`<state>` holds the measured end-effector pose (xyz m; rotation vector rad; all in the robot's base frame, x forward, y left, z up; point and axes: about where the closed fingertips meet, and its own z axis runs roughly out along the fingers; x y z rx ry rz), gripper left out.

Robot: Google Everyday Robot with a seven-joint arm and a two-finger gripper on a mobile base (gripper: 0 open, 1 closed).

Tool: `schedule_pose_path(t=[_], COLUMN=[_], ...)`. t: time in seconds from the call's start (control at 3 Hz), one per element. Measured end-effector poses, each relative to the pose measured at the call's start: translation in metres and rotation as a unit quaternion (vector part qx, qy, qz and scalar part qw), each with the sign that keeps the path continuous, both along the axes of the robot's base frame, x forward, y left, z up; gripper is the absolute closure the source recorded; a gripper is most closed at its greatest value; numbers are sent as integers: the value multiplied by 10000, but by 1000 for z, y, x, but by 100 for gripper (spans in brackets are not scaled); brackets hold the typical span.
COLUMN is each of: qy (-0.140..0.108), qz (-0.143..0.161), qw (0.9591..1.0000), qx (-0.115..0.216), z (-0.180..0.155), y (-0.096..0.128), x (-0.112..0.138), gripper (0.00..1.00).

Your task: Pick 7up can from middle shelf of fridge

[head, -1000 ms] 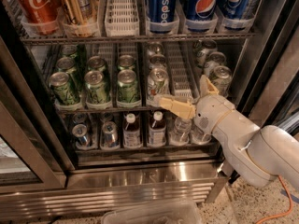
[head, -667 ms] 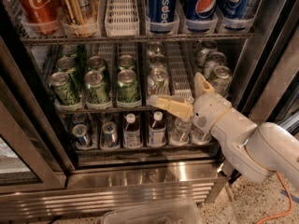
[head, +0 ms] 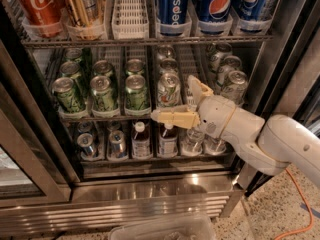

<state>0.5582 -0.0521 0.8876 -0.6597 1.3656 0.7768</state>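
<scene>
The fridge [head: 150, 204] stands open, with a stainless base and a dark interior. The white robot arm [head: 280, 144] reaches in from the right, crossing the front right corner of the middle shelf [head: 100, 118]. It hides part of the small bottles [head: 141, 140] on the rack below.

On the rack above stand blue Pepsi cans [head: 172, 9] reading "pepsi", a red Coca-Cola can [head: 37, 6] and a gold can [head: 82, 6]. Three lanes of dark green cans [head: 104, 91] fill the shelf's left half; their print is too small to read. Pale silver cans [head: 234, 86] occupy its right end.

The 7up can [head: 169, 90] stands at the front edge of the shelf, in the lane just right of the green ones. The gripper [head: 172, 98] is spread wide in front of it, holding nothing. One cream finger lies level along the front edge below the can, the other points up just to its right.

Since the earlier frame the gripper has shifted left, toward that lane.
</scene>
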Motion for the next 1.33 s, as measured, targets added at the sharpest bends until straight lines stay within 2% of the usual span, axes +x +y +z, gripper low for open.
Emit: schedule_pose_path(t=[0.33, 0.67, 1.0, 1.33], qy=[171, 293, 285, 126], qz=[434, 541, 395, 178], qw=[9987, 9976, 9982, 9994], qx=[-209, -326, -363, -267], z=[-17, -29, -33, -28], y=[4, -3, -11, -11], x=[-2, 1, 10, 21], gripper=[0, 0, 0, 0])
